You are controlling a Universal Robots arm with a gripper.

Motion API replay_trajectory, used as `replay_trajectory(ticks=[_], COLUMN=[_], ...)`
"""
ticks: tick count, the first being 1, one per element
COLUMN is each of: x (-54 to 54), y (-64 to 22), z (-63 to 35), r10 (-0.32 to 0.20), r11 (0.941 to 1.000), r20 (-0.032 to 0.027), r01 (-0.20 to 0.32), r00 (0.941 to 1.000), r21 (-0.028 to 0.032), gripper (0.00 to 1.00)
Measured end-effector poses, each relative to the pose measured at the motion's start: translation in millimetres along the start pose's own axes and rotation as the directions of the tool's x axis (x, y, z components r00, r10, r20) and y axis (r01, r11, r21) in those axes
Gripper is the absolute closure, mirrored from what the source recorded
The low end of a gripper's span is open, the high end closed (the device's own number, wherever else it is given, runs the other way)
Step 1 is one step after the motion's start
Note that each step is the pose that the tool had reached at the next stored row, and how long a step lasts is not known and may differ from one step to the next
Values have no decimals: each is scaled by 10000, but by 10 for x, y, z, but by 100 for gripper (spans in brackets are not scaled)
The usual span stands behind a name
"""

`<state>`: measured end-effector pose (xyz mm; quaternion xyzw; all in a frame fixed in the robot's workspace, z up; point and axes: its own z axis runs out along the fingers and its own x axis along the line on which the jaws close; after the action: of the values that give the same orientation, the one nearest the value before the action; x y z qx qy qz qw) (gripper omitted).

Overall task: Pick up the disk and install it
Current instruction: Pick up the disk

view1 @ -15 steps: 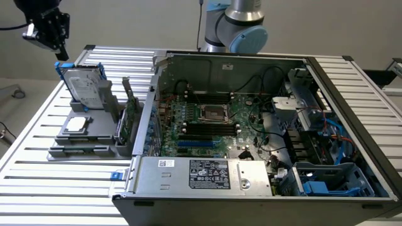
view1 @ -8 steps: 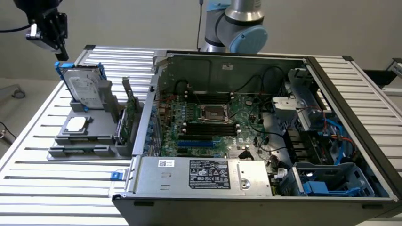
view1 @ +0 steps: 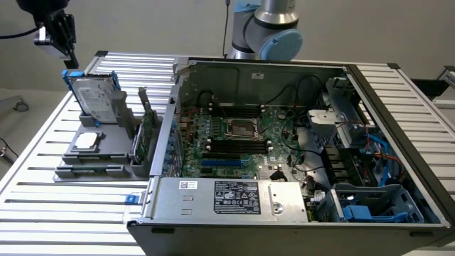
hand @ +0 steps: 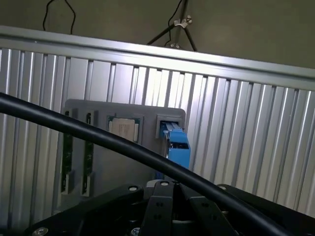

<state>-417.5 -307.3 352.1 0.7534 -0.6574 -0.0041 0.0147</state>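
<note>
Computer case (view1: 284, 241): lid off, lying on the worktop (view1: 42, 213), just beside the grey holder (view1: 92, 154) on the exterior view's right of it.
Power supply (view1: 235, 197): silver box with a printed label, along the near wall of the case.
Motherboard (view1: 242, 144): flat in the case floor, with an open processor socket.
Blue cage (view1: 376, 202): in the case corner farthest from the grey holder.
Grey holder, wrist view (hand: 113, 167): a grey block on the ribbed worktop (hand: 236, 128).
Disk (view1: 96, 98): stands upright in a slot at the holder's far end, in its blue carrier with the white label showing; from the wrist it is edge-on and blue (hand: 178, 147).
Chip (view1: 87, 140): small silver square, flat in a recess of the holder, just nearer than the disk; also seen from the wrist (hand: 123, 129).
Green circuit card (view1: 147, 133): on edge in the holder, on the side facing the case.
Pincer (view1: 70, 50): hangs above the holder's far end, over the disk and apart from it; its fingers (hand: 157, 196) are pressed together on nothing.
Black cable (hand: 74, 125): crosses in front of the holder in the wrist view.
Arm (view1: 267, 26): its base stands behind the case.
</note>
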Motion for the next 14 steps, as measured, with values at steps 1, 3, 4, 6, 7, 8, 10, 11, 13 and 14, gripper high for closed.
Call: replay_trajectory(ticks=[1,3,4,6,7,8,10,11,13,14], x=[-7,-28,-34,-46,-48,-49,-51,-52,-52,-53], y=[-1,-1,11,41,54,63,81,89,92,93], z=[3,12,15,17,17,18,18,18,19,18], r10=[-71,-139,-145,-145,-145,-145,-145,-145,-146,-147], r11=[10000,9997,9996,9995,9995,9995,9995,9995,9995,9995], r20=[-11,-28,-34,-38,-38,-39,-39,-39,-39,-39], r01=[71,139,146,146,146,146,146,146,147,148], r00=[10000,9999,9999,9999,9999,9999,9999,9999,9999,9999], r21=[66,195,238,268,268,269,269,268,270,269], gripper=[89,89,89,89,89,89,89,89,89,89])
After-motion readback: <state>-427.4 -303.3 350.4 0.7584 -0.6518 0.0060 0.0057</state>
